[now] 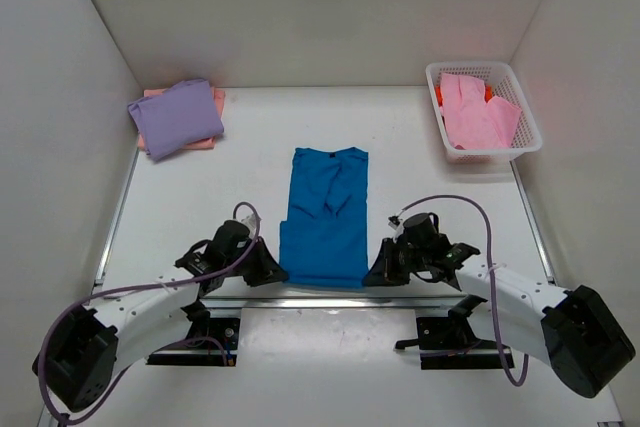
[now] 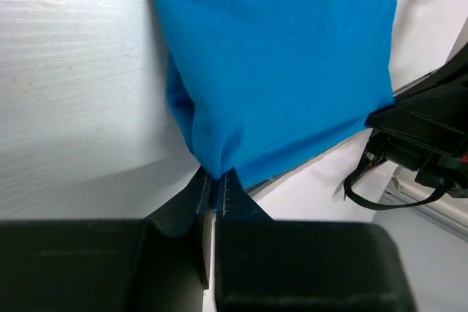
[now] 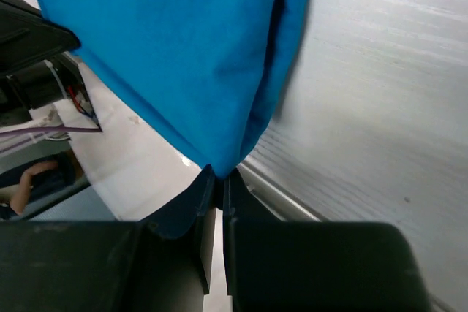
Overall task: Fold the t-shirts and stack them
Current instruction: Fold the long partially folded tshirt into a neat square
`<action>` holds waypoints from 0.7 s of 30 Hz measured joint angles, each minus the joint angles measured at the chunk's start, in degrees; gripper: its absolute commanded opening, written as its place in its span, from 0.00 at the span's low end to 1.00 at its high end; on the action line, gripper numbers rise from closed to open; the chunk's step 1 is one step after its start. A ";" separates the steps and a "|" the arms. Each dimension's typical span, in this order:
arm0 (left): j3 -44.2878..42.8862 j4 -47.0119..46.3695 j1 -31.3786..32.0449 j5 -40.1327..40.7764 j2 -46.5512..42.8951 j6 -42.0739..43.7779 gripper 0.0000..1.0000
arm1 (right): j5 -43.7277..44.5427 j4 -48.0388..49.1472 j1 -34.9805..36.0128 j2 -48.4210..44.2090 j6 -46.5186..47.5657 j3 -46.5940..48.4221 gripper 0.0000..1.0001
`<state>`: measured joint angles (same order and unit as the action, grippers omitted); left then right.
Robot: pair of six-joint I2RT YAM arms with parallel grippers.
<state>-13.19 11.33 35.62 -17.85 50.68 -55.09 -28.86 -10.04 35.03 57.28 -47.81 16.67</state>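
Note:
The bright blue t-shirt (image 1: 325, 217) lies in the middle of the table as a long strip, its sleeves folded inward, collar at the far end. My left gripper (image 1: 272, 269) is shut on its near left hem corner (image 2: 212, 158). My right gripper (image 1: 374, 269) is shut on its near right hem corner (image 3: 219, 155). Both corners are pinched between the fingertips at the table's near edge. A folded lavender t-shirt (image 1: 178, 115) lies on a folded salmon one (image 1: 213, 102) at the far left. A light pink t-shirt (image 1: 478, 112) fills the basket, with a bit of orange cloth (image 1: 440, 98) under it.
The white mesh basket (image 1: 528, 147) stands at the far right. White walls enclose the table on three sides. A metal rail (image 1: 330, 301) runs along the table's near edge, just on the near side of both grippers.

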 measured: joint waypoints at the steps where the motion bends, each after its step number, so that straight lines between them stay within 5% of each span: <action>1: -0.39 0.42 -0.37 -0.35 0.72 -0.02 0.00 | -0.42 -0.57 -0.61 0.02 0.07 0.39 0.00; 7: -15.45 3.91 -8.50 -3.19 10.73 3.80 0.00 | -5.11 -7.72 -13.00 7.76 6.29 15.47 0.00; 9: -25.05 2.93 -11.85 -3.78 17.66 6.16 0.07 | -6.21 -8.17 -17.44 14.01 9.53 24.46 0.00; 11: -34.58 1.05 -14.45 -4.44 26.08 8.13 0.18 | -6.75 -8.11 -20.90 21.68 12.33 33.77 0.01; 14: -48.04 -3.23 -17.75 -5.27 40.89 9.62 0.49 | -6.91 -6.97 -24.04 34.73 15.41 47.19 0.23; 15: -51.82 -4.70 -18.80 -5.40 45.53 9.79 0.98 | -6.54 -6.71 -24.90 39.10 16.48 51.39 0.30; 18: -60.74 -10.34 -22.58 -6.80 58.75 8.74 0.99 | -4.15 -7.26 -26.99 50.05 19.04 62.03 0.41; 21: -60.41 -14.29 -25.40 -8.33 64.04 7.48 0.99 | -1.07 -8.98 -28.06 53.79 21.24 65.88 0.47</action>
<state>-73.60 -2.96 10.22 -26.17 114.72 -47.62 -29.93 -19.03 6.96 111.07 -26.57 82.54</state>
